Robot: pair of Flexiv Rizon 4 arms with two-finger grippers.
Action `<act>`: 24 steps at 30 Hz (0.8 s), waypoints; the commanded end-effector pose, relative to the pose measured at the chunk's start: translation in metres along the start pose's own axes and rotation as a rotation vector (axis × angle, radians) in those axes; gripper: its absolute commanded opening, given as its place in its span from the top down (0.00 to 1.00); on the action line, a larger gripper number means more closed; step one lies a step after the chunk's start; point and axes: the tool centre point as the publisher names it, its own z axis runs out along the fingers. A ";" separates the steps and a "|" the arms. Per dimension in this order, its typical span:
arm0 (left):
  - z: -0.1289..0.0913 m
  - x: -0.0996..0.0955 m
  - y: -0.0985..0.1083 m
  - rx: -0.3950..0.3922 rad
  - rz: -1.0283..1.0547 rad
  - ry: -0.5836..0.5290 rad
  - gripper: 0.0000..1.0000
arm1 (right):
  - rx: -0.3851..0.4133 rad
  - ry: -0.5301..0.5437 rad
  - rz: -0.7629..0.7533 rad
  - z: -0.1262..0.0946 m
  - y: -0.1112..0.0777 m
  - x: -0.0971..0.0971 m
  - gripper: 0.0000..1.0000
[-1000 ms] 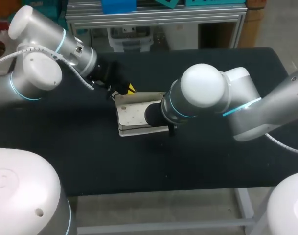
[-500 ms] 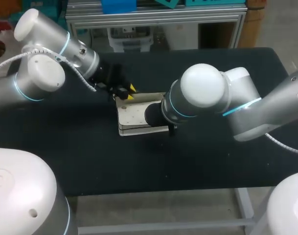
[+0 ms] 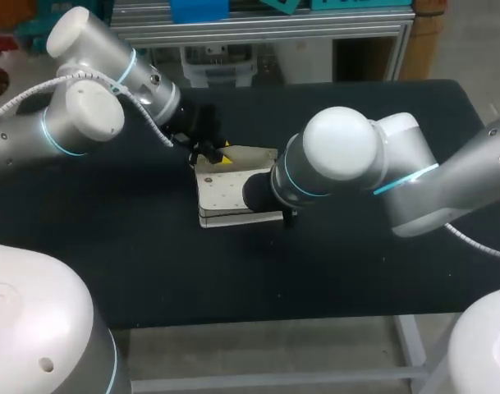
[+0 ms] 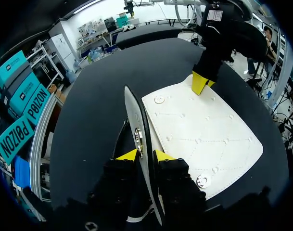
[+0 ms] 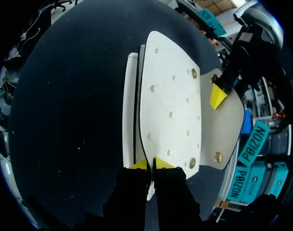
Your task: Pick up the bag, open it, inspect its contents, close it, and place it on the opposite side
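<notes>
A white studded bag (image 3: 229, 197) lies flat near the middle of the black table. My left gripper (image 3: 220, 154) is at the bag's far left corner. In the left wrist view, the left gripper (image 4: 145, 155) is shut on the thin edge of the bag's flap (image 4: 135, 115), which stands on edge between the yellow tips. The bag's body (image 4: 199, 130) lies beside the flap. My right gripper (image 5: 151, 164) is shut on the bag's (image 5: 170, 106) near edge, and it also shows across the bag (image 4: 201, 83). In the head view the right wrist (image 3: 266, 190) hides it.
The black tabletop (image 3: 110, 246) stretches wide to the left and right of the bag. Its front edge (image 3: 258, 320) runs below the bag in the head view. My two arms meet over the bag from opposite sides.
My left arm swung further in toward the bag, and its gripper moved a little right along the flap's edge. The flap now looks lifted. The right arm and the bag's body kept still.
</notes>
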 end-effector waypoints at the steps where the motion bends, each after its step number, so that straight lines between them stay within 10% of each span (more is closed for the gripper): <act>1: 0.005 -0.008 0.004 0.001 -0.012 0.017 0.84 | 0.000 -0.006 0.001 0.003 -0.001 0.003 1.00; 3: 0.005 -0.008 0.005 0.000 -0.016 0.019 1.00 | 0.000 -0.006 0.001 0.003 -0.001 0.003 1.00; 18: -0.016 -0.007 -0.005 0.008 -0.061 0.022 1.00 | -0.014 -0.013 0.002 -0.005 0.000 -0.002 1.00; 20: -0.020 -0.006 -0.008 0.010 -0.066 0.015 1.00 | -0.021 -0.010 0.009 -0.009 0.000 -0.004 0.11; 24: -0.029 -0.007 -0.014 0.014 -0.083 -0.004 1.00 | -0.054 -0.020 0.023 -0.023 0.000 -0.010 0.00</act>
